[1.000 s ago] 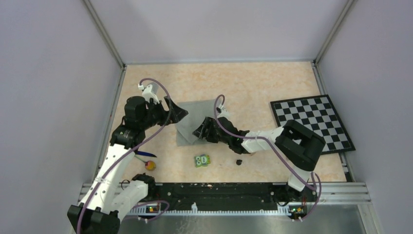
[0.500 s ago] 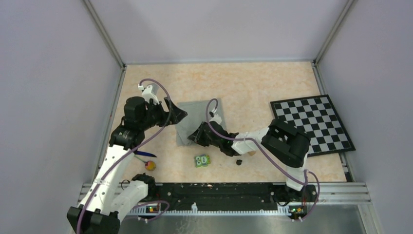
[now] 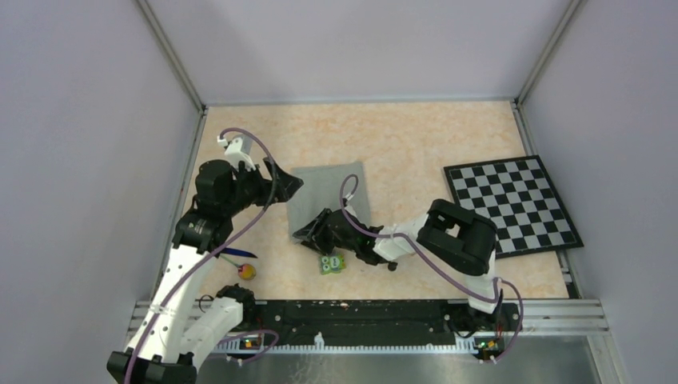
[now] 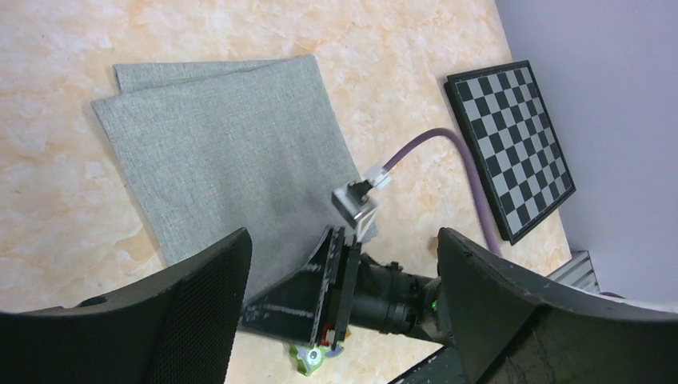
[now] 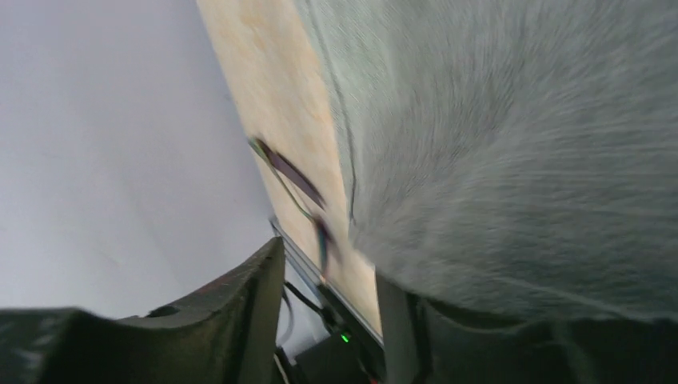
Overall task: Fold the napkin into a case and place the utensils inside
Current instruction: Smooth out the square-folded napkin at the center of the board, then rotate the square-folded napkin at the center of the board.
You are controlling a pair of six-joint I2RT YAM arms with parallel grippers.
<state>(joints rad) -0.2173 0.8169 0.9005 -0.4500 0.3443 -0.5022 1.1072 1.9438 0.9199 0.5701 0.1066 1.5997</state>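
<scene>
The grey napkin [image 3: 326, 194] lies flat on the table, folded in two layers, and also shows in the left wrist view [image 4: 224, 144]. My right gripper [image 3: 309, 234] is low at the napkin's near-left corner. In its blurred wrist view [image 5: 328, 268] the jaws stand partly apart, with table showing between them and cloth [image 5: 520, 144] lying over the right finger. My left gripper [image 3: 288, 182] is open and empty above the napkin's left edge [image 4: 342, 238]. The dark blue utensil [image 3: 237, 254] and the yellow-orange-headed one [image 3: 247, 271] lie near the left arm.
A green owl-faced block [image 3: 332, 263] sits just in front of the right gripper, and a small dark object [image 3: 392, 266] lies to its right. The checkerboard mat [image 3: 512, 204] is at the right. Walls enclose the table on three sides.
My right gripper has swept left and towards me across the napkin to its near-left corner. The raised cloth has come down flat. My left gripper has shifted slightly left.
</scene>
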